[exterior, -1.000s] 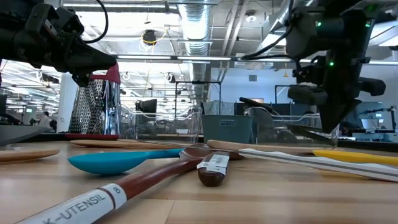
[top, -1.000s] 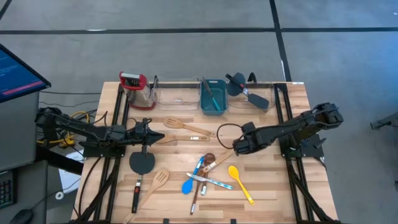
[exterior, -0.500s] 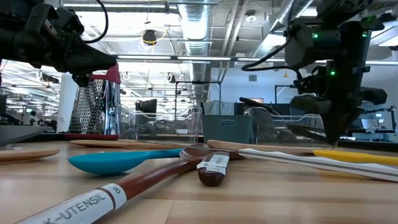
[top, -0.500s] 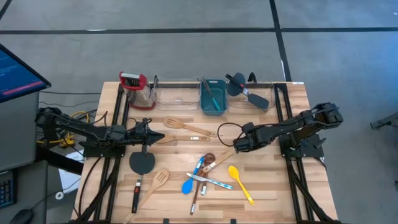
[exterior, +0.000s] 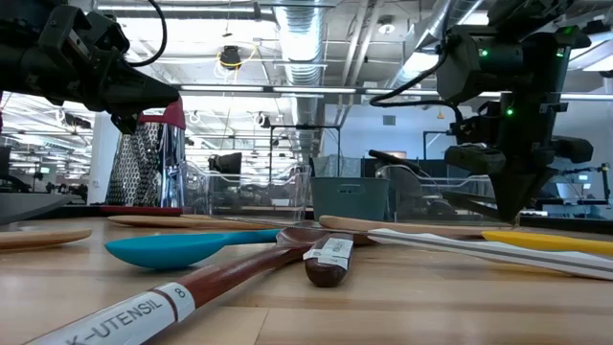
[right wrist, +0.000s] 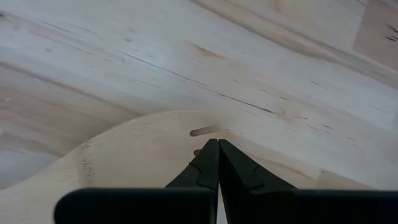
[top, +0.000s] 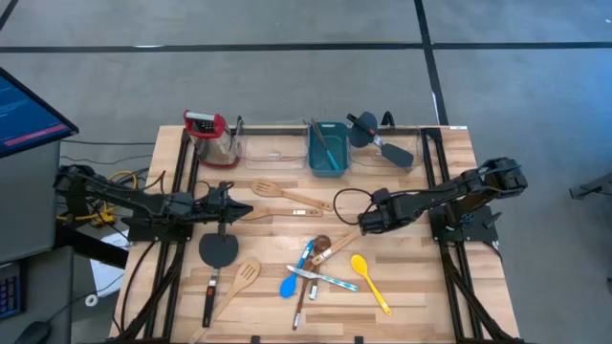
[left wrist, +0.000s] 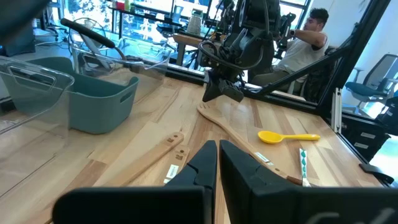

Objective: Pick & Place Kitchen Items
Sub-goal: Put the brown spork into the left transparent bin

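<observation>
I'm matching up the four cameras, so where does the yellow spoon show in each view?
High view: yellow spoon lies right of the utensil pile, near the front edge.
Low view: a yellow strip at far right.
Left wrist view: right of centre.
Right wrist view: not in it.
Shared landmark: teal tub.

The right gripper (top: pixel 364 223) is pointing down at mid-table, fingers together, while the left gripper (top: pixel 247 209), also closed, is hovering level.
</observation>
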You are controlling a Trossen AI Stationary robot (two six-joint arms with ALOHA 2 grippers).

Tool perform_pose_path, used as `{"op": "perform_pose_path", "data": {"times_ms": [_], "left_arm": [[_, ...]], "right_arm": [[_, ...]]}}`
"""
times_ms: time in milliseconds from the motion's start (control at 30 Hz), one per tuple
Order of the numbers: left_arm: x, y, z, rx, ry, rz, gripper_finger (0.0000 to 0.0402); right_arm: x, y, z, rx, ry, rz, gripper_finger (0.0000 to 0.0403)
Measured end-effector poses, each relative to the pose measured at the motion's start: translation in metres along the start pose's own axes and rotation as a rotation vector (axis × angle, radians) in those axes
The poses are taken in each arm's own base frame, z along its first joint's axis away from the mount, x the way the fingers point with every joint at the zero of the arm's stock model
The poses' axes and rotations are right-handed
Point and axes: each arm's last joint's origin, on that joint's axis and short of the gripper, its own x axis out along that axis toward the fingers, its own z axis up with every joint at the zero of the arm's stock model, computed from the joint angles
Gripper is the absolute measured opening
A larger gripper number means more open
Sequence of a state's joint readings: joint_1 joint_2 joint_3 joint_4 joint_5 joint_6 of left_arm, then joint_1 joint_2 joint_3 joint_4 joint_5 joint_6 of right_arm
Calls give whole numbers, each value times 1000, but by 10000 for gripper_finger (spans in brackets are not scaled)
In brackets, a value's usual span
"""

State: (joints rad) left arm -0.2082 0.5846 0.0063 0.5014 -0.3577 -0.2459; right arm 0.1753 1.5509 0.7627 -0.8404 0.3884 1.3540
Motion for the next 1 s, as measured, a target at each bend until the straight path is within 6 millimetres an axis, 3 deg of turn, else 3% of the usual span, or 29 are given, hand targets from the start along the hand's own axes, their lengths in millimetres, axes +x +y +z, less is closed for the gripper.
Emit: {"op": "perform_pose_path", "data": {"times_ms": [633,1000], "left_arm": [[3,0,-6,-28,47,13,8],[6,0,-11,-25,86,24,8]], "right_arm": [[8,4,-3,-16,4,-27,0],[22,-3,-14,-10,-37,3,0]]}}
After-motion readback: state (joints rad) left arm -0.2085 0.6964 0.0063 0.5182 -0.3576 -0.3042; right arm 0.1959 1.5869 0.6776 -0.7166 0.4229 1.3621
